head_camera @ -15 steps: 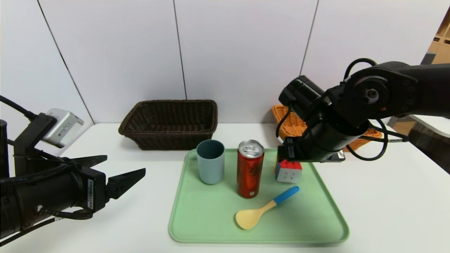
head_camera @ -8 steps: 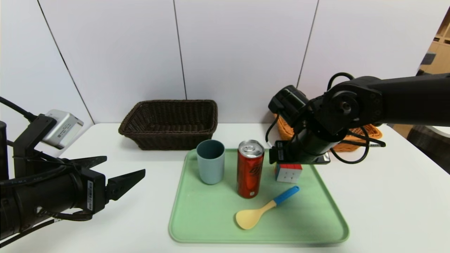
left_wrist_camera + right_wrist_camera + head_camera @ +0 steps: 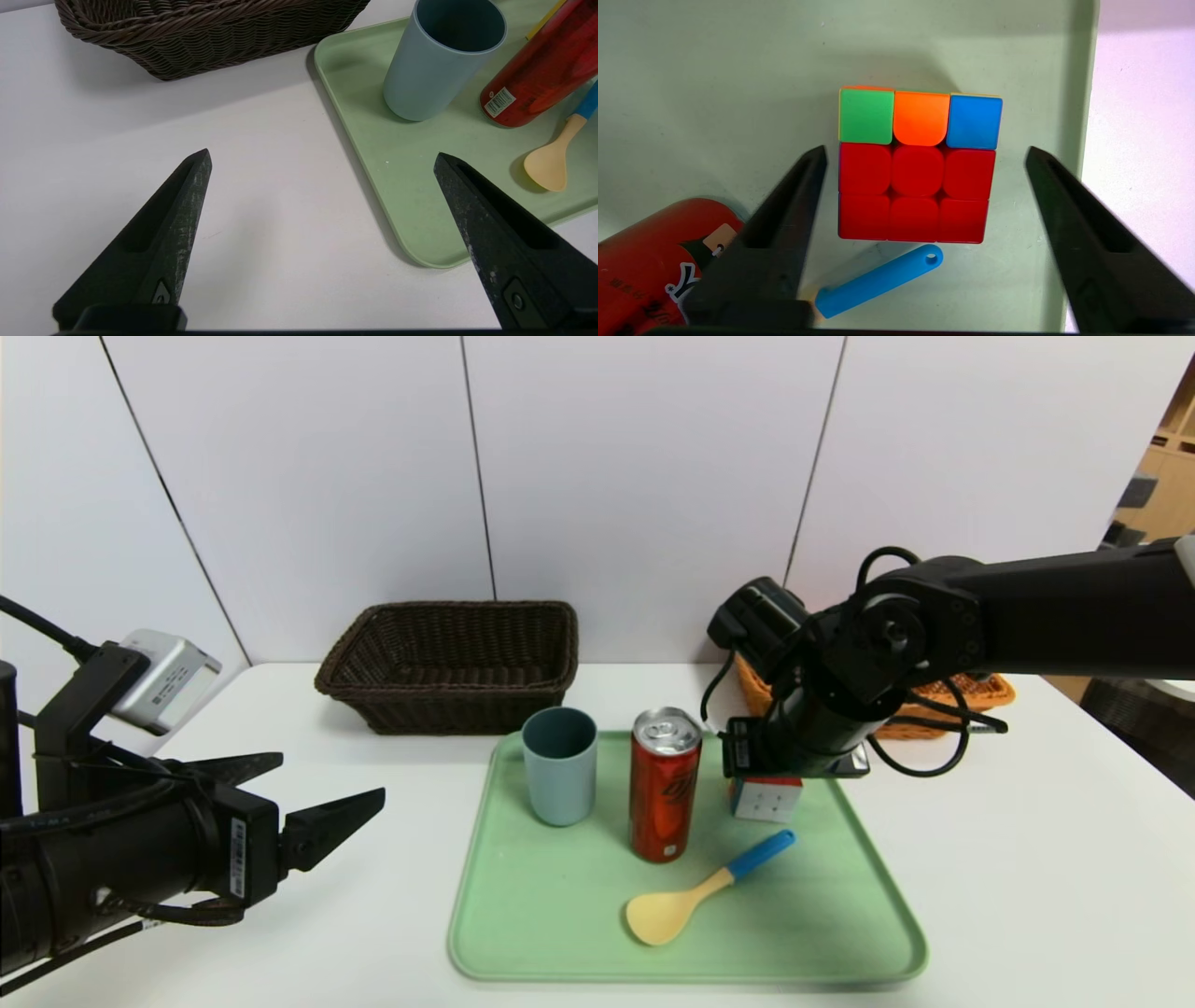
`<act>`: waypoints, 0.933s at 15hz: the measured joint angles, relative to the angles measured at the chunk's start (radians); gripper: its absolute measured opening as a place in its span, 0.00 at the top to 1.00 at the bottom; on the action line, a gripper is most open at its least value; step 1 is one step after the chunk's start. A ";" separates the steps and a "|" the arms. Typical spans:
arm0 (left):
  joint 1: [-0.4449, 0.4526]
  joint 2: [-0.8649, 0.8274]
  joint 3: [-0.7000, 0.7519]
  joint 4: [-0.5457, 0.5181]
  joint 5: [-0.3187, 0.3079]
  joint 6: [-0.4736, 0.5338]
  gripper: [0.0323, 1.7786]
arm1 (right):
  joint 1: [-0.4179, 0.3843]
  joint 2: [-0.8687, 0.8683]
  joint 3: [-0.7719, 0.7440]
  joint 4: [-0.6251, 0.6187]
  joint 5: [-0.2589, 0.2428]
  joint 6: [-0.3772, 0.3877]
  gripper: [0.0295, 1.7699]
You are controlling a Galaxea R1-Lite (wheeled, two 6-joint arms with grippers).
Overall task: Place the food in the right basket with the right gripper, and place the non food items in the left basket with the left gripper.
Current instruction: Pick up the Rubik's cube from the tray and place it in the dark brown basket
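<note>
The red can (image 3: 664, 784) stands upright mid-tray between the blue-grey cup (image 3: 558, 765) and the puzzle cube (image 3: 767, 798). In front of them lies the yellow spoon (image 3: 709, 887) with its blue handle. My right gripper (image 3: 925, 148) hangs open straight over the cube (image 3: 917, 196), one finger on either side, with a gap at both. The can (image 3: 640, 266) stands just outside one finger. My left gripper (image 3: 331, 777) hovers open and empty over the table, left of the tray. The dark brown left basket (image 3: 448, 609) stands at the back. My right arm hides most of the orange right basket (image 3: 980, 691).
All the items stand on a green tray (image 3: 560, 915) in the middle of the white table (image 3: 1027, 859). A white panelled wall runs close behind both baskets. In the left wrist view, the tray's corner (image 3: 420, 196) lies between my left fingers.
My right arm has swung left and come down over the puzzle cube. The left arm and all the items on the tray have stayed put.
</note>
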 joint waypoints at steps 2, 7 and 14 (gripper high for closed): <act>0.000 0.000 0.000 0.000 0.000 0.000 0.05 | -0.001 0.001 0.005 0.000 0.000 -0.001 0.42; 0.000 0.000 -0.002 0.000 0.000 0.000 0.05 | -0.001 -0.004 0.009 0.001 -0.003 0.000 0.49; 0.000 0.000 0.000 0.000 0.000 0.001 0.05 | 0.021 -0.111 0.030 0.018 -0.008 -0.009 0.50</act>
